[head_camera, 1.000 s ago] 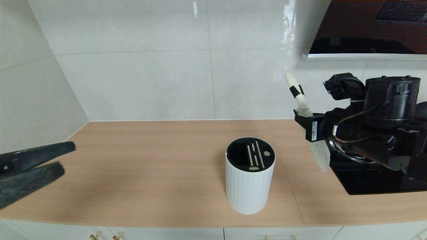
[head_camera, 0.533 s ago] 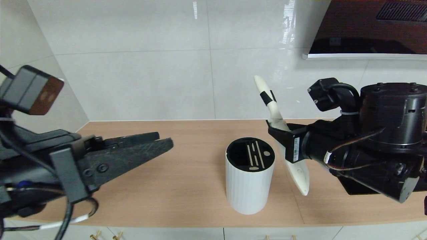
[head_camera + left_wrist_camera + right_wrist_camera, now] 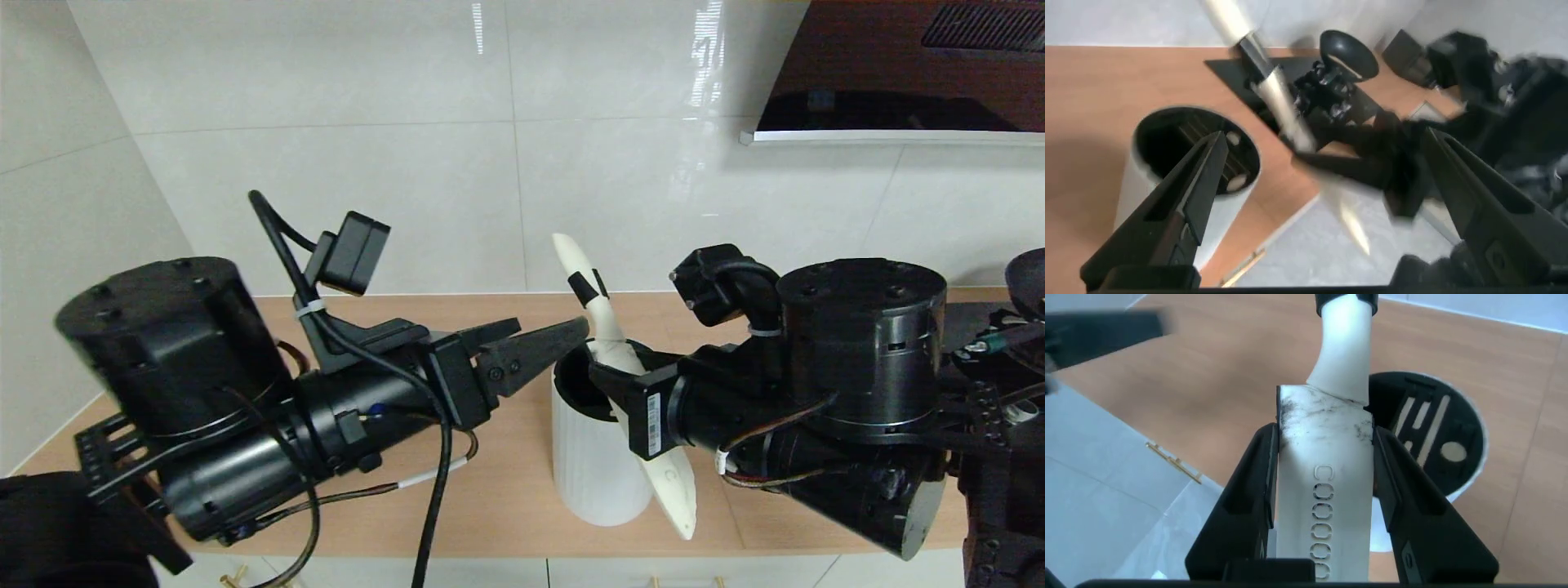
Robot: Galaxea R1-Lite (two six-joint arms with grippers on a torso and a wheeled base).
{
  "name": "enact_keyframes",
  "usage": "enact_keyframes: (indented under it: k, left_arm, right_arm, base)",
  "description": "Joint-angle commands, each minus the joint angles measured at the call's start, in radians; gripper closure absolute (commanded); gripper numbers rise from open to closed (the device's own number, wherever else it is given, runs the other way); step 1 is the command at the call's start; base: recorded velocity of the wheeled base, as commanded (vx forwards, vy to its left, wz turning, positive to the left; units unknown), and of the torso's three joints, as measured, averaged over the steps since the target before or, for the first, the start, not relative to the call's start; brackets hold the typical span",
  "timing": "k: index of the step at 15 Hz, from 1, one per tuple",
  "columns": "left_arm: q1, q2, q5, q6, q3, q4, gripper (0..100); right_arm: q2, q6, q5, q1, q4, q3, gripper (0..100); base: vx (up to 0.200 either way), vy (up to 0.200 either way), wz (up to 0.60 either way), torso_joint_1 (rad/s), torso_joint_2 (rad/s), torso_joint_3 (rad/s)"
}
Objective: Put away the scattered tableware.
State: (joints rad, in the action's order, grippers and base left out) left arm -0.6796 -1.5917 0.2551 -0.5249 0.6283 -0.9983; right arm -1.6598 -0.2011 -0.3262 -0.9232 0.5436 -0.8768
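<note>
Your right gripper [image 3: 624, 382] is clamped on the white knife, handle up and tilted, right at the white ribbed utensil holder [image 3: 589, 478] on the wooden counter [image 3: 506, 465]. Your left gripper [image 3: 1324, 143] gapes wide beside its rim.

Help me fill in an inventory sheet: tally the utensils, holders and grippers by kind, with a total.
Utensils: 1, the white utensil, held in the right gripper
Holders: 1, the white holder on the counter
Grippers: 2, counting the left gripper
Total: 4
</note>
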Motion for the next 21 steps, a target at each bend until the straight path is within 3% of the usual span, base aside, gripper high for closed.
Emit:
enact_keyframes:
  k: [1,10,21]
  left_arm:
    - [-0.002,-0.097,0.000,-0.003,0.030,-0.006,0]
    - [-0.002,-0.168,-0.042,-0.004,0.047,-0.111,0]
    - [-0.002,-0.179,-0.042,-0.004,0.045,-0.112,0]
  right_arm:
    - [-0.011,0.000,-0.004,-0.006,0.001,-0.001,100]
    - [0.014,0.009,-0.013,-0.083,0.016,0.047,100]
    - [0.021,0.009,-0.008,-0.117,0.016,0.065,100]
  base:
    - [0.000,0.000,0.00,0.000,0.00,0.000]
    - [0.000,0.000,0.00,0.000,0.00,0.000]
    - [0.000,0.000,0.00,0.000,0.00,0.000]
